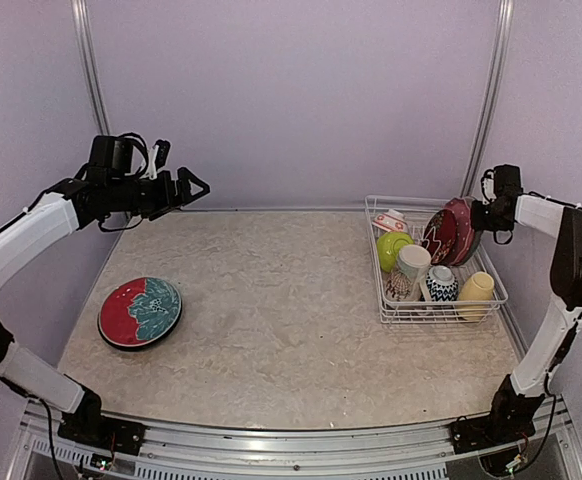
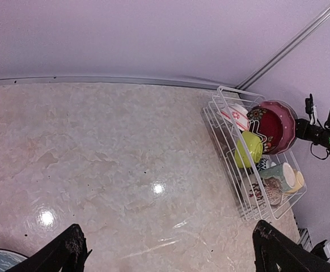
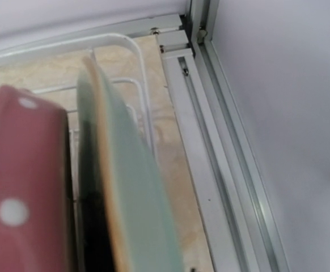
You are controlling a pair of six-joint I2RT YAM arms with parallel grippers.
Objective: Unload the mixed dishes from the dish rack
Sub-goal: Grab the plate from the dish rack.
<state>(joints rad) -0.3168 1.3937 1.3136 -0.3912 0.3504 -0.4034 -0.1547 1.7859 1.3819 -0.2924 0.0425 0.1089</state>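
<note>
1. Two arms show in the top view. The left gripper hangs high in the upper left of the frame, well clear of the table.
2. In the left wrist view, its dark fingers stand wide apart at the bottom corners of the frame, with nothing between them and nothing touched.
3. The right gripper sits at the right of the top view, up against the upper edges of the standing plates at the far right corner of the dish rack. Its fingers do not show in the right wrist view, so I cannot tell whether they are apart or closed on a rim.
4. That wrist view is filled by a red dotted plate on edge at the left and a pale-green plate just beside it, with white rack wire behind.
5. The rack lies in the right of the top view and holds a lime-green bowl, a beige patterned mug and a pale-yellow mug lying at its near right corner.
6. One red and teal plate lies flat on the table in the lower left, well apart from the rack.
</note>
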